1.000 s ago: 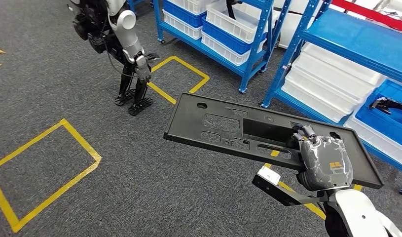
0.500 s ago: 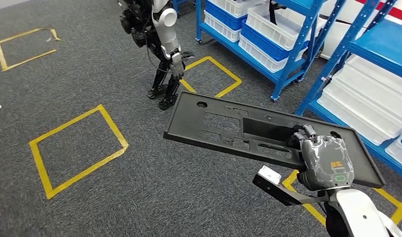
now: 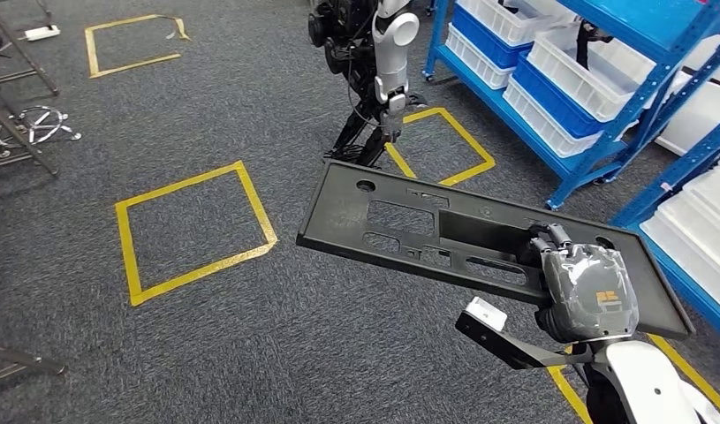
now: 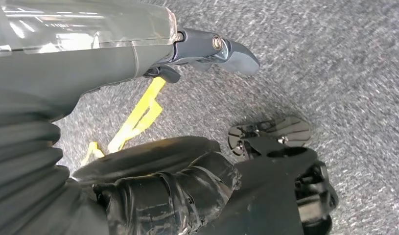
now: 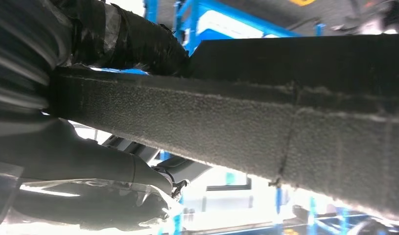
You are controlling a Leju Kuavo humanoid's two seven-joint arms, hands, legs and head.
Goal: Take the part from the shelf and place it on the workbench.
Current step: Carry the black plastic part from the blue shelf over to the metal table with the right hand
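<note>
The grey carpet floor (image 3: pixel 250 353) with its yellow taped squares (image 3: pixel 193 230) has slid rightward and farther away across the head view over the last second, and the blue shelf (image 3: pixel 594 97) with its white bins (image 3: pixel 586 75) has swung off toward the far right. Since the whole picture shifted together, that reads as the robot turning away from the shelf, not as anything on the floor moving. A second humanoid robot (image 3: pixel 378 71) stands at the far centre, by a taped square. For the task this suggests the pick is done and the carry is under way; no tabletop is in sight yet, so the placing step looks some way off. The part (image 3: pixel 427 234), a long flat black panel with cut-outs, sits in the same spot relative to the body as before: held out in front, above the floor, roughly level with a slight tilt. Its long axis runs from far left to near right, its free end pointing left toward the taped squares. The right hand (image 3: pixel 586 291) grips it near the right end, fingers (image 3: pixel 546 240) curled over the panel's edge; the right wrist view shows the panel's rough underside (image 5: pixel 266 142) pressed close against that hand. The left hand (image 4: pixel 153 54) hangs over the carpet, carrying nothing; how far its fingers are spread I cannot tell.
</note>
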